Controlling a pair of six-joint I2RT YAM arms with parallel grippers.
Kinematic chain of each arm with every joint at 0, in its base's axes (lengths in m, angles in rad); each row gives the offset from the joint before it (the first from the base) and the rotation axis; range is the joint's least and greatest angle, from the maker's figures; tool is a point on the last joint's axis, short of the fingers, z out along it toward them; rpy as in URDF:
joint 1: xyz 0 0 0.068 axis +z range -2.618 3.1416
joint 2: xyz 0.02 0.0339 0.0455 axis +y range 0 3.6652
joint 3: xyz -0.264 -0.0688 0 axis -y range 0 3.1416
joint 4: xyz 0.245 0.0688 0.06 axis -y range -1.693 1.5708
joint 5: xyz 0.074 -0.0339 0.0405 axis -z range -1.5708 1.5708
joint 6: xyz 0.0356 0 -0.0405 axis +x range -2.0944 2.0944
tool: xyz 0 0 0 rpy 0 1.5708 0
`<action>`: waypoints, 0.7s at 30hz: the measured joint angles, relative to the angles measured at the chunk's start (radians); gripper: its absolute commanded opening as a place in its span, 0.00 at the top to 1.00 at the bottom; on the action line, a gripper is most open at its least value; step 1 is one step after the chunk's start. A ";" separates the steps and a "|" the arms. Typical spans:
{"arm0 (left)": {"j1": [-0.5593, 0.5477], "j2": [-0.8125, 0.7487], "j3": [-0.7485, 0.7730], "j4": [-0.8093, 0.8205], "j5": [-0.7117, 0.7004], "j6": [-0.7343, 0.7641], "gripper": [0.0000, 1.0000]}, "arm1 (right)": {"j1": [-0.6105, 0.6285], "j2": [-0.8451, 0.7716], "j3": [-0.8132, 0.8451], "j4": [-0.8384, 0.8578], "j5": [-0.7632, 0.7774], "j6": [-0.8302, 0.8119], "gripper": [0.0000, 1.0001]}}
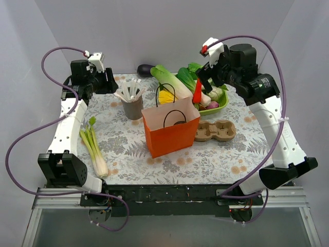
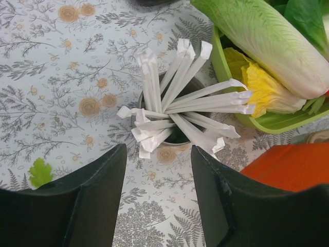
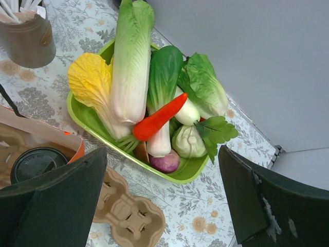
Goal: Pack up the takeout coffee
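1. Right wrist view shows the takeout coffee (image 3: 37, 162) only as a round black lid, sitting inside the orange paper bag (image 1: 172, 135); the cup wall is hidden.
2. Handling, as judged: light, with thin paper walls that dent and a slick plastic lid that may pop. Grip it gently around the wall below the rim and keep it upright.
3. Right gripper (image 3: 162, 154): fingers spread wide and empty, above the moulded brown pulp tray (image 1: 216, 130) and a glossy green tray (image 3: 87, 121) of vegetables.
4. Left gripper (image 2: 158, 154): about half open and empty, over the grey cup of white sticks (image 1: 133, 107).
5. Bag: upright, stiff paper, thin black loop handles.
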 measured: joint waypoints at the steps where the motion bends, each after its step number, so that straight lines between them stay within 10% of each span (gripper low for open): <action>1: 0.000 0.003 0.000 0.001 -0.011 -0.002 0.51 | 0.000 0.004 0.000 0.001 -0.005 0.003 0.04; 21: 0.000 0.156 0.023 0.004 -0.003 0.001 0.79 | -0.002 0.007 -0.048 0.010 -0.039 0.026 0.05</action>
